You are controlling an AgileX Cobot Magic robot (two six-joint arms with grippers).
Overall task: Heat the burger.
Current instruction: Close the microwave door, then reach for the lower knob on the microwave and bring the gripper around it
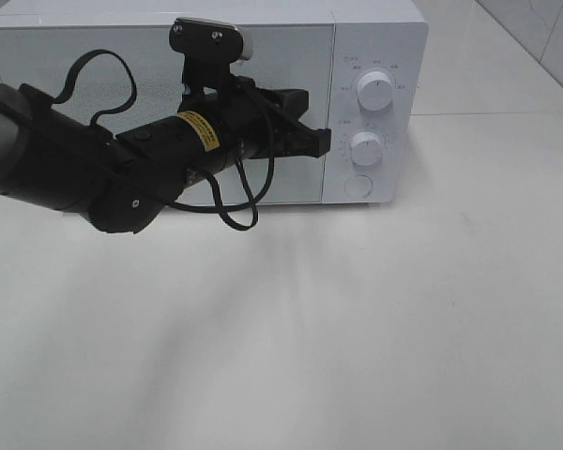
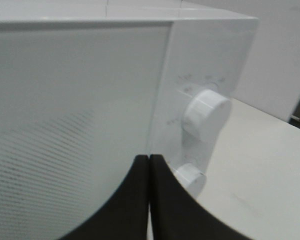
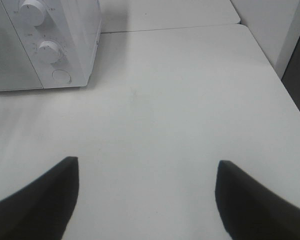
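The burger is out of view in every frame. A white microwave (image 1: 263, 37) stands at the back of the table with its door (image 1: 103, 66) closed. My left gripper (image 1: 321, 141) is shut with nothing in it, its tips right at the door's right edge beside the control panel. In the left wrist view the left gripper (image 2: 149, 165) shows its two dark fingers pressed together in front of the door seam, just below the upper knob (image 2: 206, 111). My right gripper (image 3: 147, 161) hangs open and empty over bare table, to the right of the microwave (image 3: 85, 30).
The control panel carries an upper knob (image 1: 373, 91), a lower knob (image 1: 366, 148) and a round button (image 1: 357, 186). The white table (image 1: 357, 328) stretches in front of the microwave and to its right. A table edge (image 3: 270, 60) runs along the far right.
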